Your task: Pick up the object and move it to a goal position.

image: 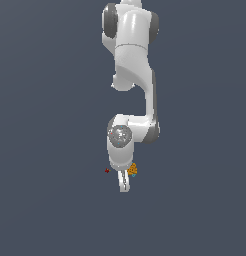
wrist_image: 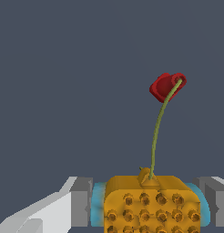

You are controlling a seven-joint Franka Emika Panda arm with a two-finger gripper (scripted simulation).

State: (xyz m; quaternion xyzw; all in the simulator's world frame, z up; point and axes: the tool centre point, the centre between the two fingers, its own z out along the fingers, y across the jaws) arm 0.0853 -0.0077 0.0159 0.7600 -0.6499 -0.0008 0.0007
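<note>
The object (wrist_image: pixel 150 205) is a small blocky orange-yellow lump with dark speckles and teal-blue bits at both sides. In the wrist view it sits between the two grey finger pads (wrist_image: pixel 82 202), and both pads touch its teal edges. My gripper (wrist_image: pixel 148 214) is shut on it. In the exterior view the object (image: pixel 132 170) shows as a tiny orange speck beside the white hand, just above the fingers of the gripper (image: pixel 125 186). Its underside is hidden.
A small red lump (wrist_image: pixel 167 86) lies beyond the object, with a thin green curved line (wrist_image: pixel 155 136) running from the object's top to it. It also shows in the exterior view (image: pixel 107 170), towards that view's left of the gripper. Plain dark grey ground lies all around.
</note>
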